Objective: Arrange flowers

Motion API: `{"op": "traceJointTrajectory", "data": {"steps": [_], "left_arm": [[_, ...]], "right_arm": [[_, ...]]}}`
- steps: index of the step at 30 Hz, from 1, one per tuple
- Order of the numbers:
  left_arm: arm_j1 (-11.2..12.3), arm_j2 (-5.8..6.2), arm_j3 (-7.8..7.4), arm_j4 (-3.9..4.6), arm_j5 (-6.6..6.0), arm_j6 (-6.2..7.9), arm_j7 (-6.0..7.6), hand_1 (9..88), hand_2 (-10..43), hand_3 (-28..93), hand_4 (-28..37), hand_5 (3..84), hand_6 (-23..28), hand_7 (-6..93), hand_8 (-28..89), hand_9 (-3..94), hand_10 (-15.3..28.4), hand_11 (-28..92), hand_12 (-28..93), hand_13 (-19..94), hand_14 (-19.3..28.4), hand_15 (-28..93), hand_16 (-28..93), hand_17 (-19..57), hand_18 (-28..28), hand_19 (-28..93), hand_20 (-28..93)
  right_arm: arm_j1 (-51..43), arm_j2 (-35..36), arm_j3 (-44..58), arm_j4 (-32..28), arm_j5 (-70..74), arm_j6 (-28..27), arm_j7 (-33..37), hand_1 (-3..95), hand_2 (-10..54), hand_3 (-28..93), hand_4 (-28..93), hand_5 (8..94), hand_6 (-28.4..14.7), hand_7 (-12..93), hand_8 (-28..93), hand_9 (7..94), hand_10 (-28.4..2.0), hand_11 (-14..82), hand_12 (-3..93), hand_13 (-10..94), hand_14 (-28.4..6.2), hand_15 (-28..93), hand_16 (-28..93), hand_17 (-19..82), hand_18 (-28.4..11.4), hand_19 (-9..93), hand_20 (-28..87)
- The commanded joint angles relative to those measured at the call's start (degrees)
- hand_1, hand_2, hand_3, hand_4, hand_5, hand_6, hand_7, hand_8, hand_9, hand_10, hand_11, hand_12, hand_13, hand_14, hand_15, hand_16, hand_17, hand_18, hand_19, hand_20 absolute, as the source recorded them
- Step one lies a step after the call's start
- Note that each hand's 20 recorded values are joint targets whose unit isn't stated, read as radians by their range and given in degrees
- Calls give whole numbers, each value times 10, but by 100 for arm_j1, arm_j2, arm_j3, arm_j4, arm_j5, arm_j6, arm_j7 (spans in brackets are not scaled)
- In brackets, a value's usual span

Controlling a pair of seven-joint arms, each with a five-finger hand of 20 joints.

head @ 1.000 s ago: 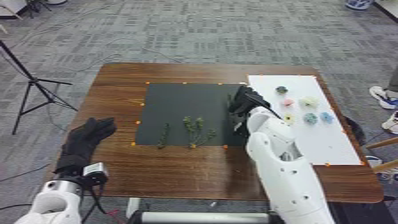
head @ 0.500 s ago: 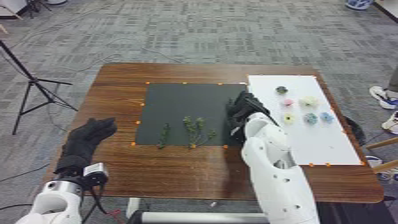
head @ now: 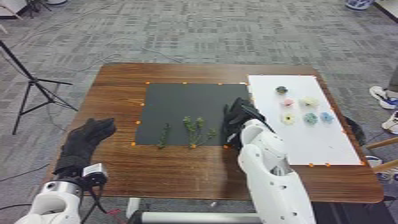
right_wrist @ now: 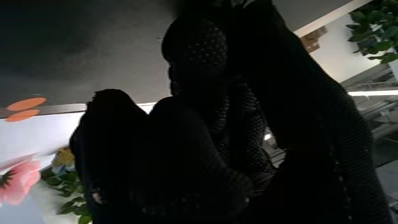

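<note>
Green stems [head: 194, 131] lie at six o'clock on the black sheet [head: 182, 100]; their finer leaves blur. Toward three o'clock, small flowers [head: 309, 101] sit on the white sheet [head: 311, 145]; in the right wrist view, the pink flower [right_wrist: 16, 182] is cut off. The right robot hand [head: 238, 120] hides part of the black sheet's three o'clock edge; whether it pinches anything, I cannot tell. At eight o'clock from that sheet, the left robot hand [head: 87, 137] lies loosely relaxed over the table [head: 178, 175].

No writing, label or number can be read on anything here.
</note>
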Motion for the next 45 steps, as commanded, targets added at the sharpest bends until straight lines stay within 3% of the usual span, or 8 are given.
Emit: {"op": "traceJointTrajectory", "data": {"steps": [1,13,21,28,40,43,45], "left_arm": [[101,-28,-69,-72,-3,-42,-55,223,119,679,-283,520,41,165,-64,487,143,220,135,366,174,208,-6,39,89,63,132],[72,-16,-58,-71,18,-65,-106,221,117,681,-283,519,41,166,-64,485,143,220,134,366,175,209,-6,39,89,64,131],[53,-22,-56,-59,5,-48,-50,221,115,681,-283,519,41,166,-64,485,143,219,134,365,175,209,-6,39,89,64,131],[72,-40,-52,-64,2,-26,-3,222,115,680,-283,520,41,166,-64,486,142,219,134,366,176,209,-6,39,89,64,131],[52,-55,-45,-57,10,-23,3,221,114,680,-283,520,42,164,-63,486,143,219,134,366,176,206,-6,39,89,62,131],[65,-58,-51,-62,2,-12,0,221,114,681,-283,520,41,164,-64,486,143,219,134,366,176,206,-5,39,89,62,131],[69,-60,-55,-64,2,-6,-12,221,114,680,-283,520,41,165,-63,486,143,219,134,366,176,207,-5,39,88,61,131]], "right_arm": [[-256,101,-62,-159,80,-15,133,561,-95,598,-110,813,-25,358,225,937,-101,458,244,937,-6,714,192,759,-110,932,578],[-288,69,64,-210,282,-137,146,476,-95,582,-70,790,-29,379,205,937,-104,430,255,937,-2,701,198,753,-104,932,577],[-257,49,72,-213,322,-128,93,409,-95,612,-75,789,-36,370,164,937,-108,419,262,937,-4,694,201,749,-103,932,572],[-262,98,113,-311,378,-140,106,383,-95,629,-78,789,-39,382,79,937,-109,418,263,937,-4,692,202,748,-103,932,570],[-238,285,125,-693,447,-400,161,383,-95,629,-80,789,-40,388,66,937,-109,417,262,937,-5,691,201,747,-106,932,573],[-342,361,95,-863,538,-212,109,379,-95,633,-81,791,-40,388,49,937,-108,416,263,937,-5,690,202,746,-107,932,573],[-447,407,83,-936,827,204,-129,378,-95,635,-85,789,-39,393,37,937,-107,416,264,937,-5,690,203,746,-107,932,574]]}}
